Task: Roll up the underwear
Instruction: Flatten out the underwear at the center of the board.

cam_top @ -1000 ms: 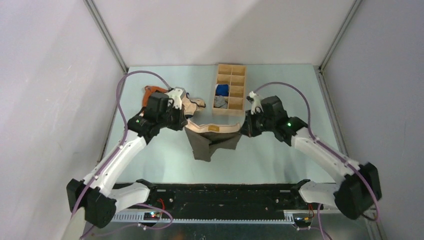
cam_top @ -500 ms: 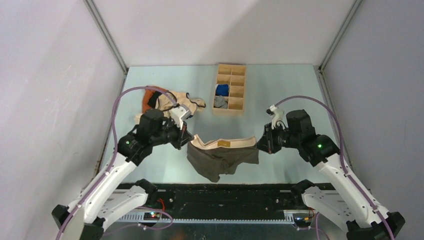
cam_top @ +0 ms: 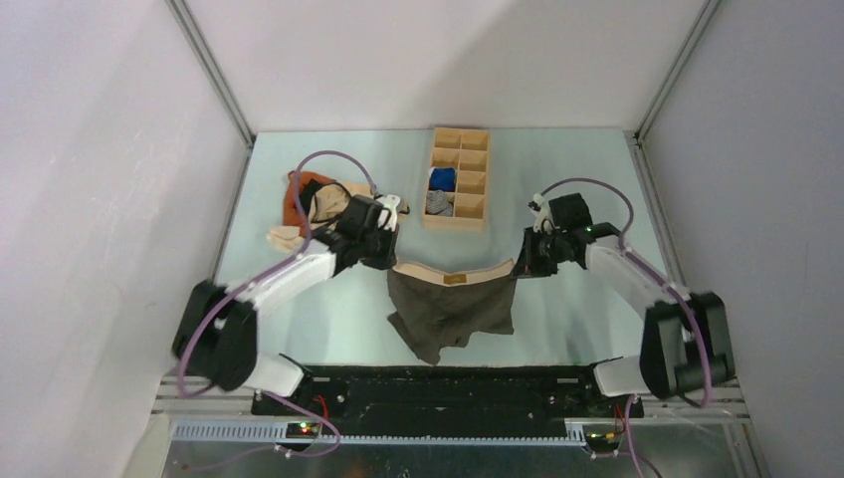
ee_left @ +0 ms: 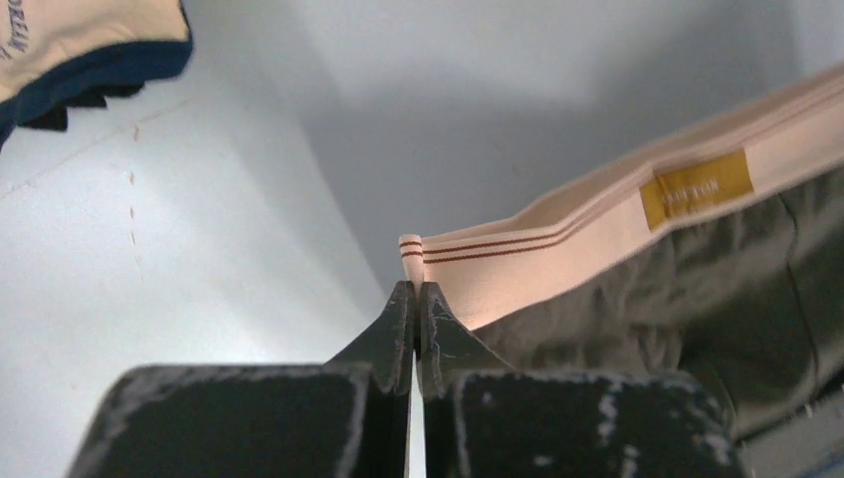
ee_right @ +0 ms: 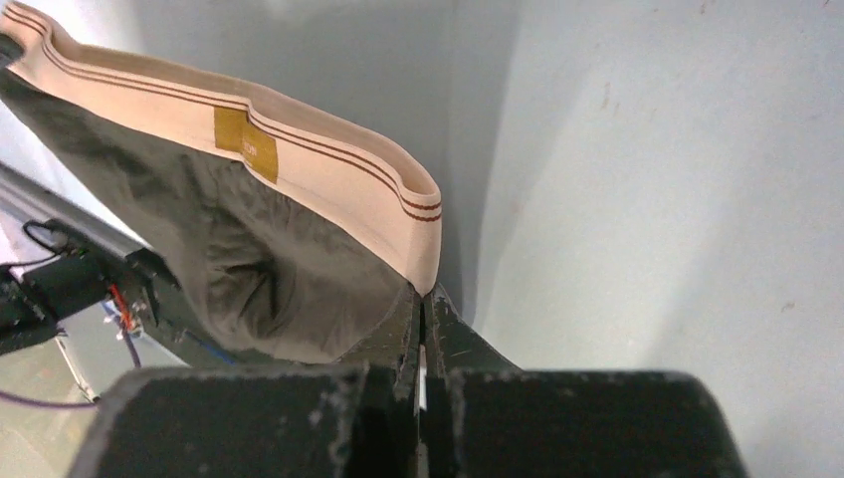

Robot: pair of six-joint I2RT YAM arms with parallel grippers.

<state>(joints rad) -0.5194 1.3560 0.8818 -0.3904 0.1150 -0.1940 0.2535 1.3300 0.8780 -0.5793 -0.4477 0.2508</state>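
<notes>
The underwear [cam_top: 453, 309] is dark olive-brown with a pale beige waistband and a small mustard-yellow label. It hangs spread between both grippers at the table's middle, its lower part draping toward the near edge. My left gripper [cam_top: 391, 262] is shut on the waistband's left corner; the left wrist view shows the underwear [ee_left: 637, 269] pinched at my gripper's [ee_left: 412, 291] tips. My right gripper [cam_top: 518, 267] is shut on the right corner; the right wrist view shows the underwear [ee_right: 259, 229] pinched at my gripper's [ee_right: 425, 297] tips.
A cream-and-orange garment with black trim [cam_top: 323, 204] lies at the back left, also in the left wrist view [ee_left: 80, 45]. A wooden divided box [cam_top: 476, 157] stands at the back centre, holding a blue roll [cam_top: 442, 179] and a grey roll [cam_top: 436, 203].
Both grippers have lowered the underwear over the table's middle, and the arms have changed pose; the waistband stays stretched between them.
</notes>
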